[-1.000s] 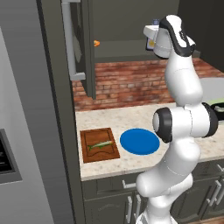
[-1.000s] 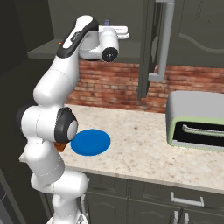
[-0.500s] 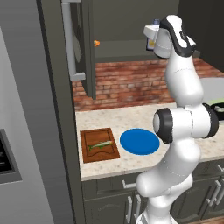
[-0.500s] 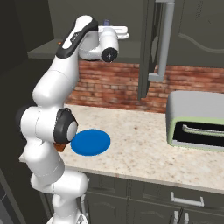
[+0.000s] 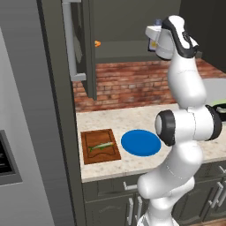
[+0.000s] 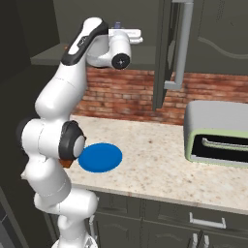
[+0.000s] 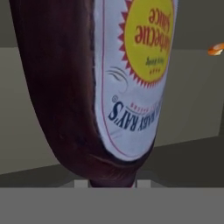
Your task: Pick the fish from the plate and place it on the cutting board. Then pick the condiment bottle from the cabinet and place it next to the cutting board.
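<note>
Hiding claw [image 7: 112, 181]: nothing.

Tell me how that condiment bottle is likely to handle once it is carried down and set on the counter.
The condiment bottle looks rigid, so it should keep its shape. Its smooth, glossy rounded body may slip or twist in the gripper. Tall and slender, it could tip if set down tilted.

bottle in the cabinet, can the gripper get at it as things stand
Probably yes. The cabinet door hangs open, the gripper is up at shelf height, and in the hand view the bottle sits right in front of the camera with nothing between. Whether the jaws are closed on it is unclear.
</note>
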Controlling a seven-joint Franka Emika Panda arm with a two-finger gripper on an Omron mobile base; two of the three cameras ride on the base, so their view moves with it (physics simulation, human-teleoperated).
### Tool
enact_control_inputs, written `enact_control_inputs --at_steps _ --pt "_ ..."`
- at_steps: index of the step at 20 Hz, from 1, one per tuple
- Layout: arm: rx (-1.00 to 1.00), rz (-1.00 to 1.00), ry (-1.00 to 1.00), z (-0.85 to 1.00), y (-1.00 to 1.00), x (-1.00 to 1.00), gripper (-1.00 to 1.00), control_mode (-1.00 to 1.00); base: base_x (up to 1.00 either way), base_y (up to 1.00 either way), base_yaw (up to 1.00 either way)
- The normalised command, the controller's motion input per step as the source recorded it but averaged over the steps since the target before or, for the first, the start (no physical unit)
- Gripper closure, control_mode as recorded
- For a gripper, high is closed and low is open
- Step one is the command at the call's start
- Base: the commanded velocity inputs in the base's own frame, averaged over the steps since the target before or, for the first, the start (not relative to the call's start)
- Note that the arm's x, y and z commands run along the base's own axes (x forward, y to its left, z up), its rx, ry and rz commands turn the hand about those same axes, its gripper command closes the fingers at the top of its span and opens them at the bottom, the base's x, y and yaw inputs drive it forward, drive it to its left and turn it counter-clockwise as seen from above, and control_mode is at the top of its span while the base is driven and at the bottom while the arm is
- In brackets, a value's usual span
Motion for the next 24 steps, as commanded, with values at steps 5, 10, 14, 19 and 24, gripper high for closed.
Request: enact_control_inputs --at_steps 5,10,14,19,24 --pt "0.0 0.03 -0.01 0.0 0.0 -0.34 1.0 -1.0 0.0 0.0 0.0" --pt "0.0 0.03 -0.02 0.01 0.0 -0.38 1.0 -1.0 0.0 0.0 0.0" --pt "0.0 0.02 -0.01 0.03 0.0 -0.35 1.0 -1.0 0.0 0.0 0.0" --pt "0.0 0.01 0.0 0.05 0.0 -0.35 1.0 -1.0 0.0 0.0 0.0" --pt "0.0 0.0 0.0 0.08 0.0 -0.36 1.0 -1.0 0.0 0.0 0.0"
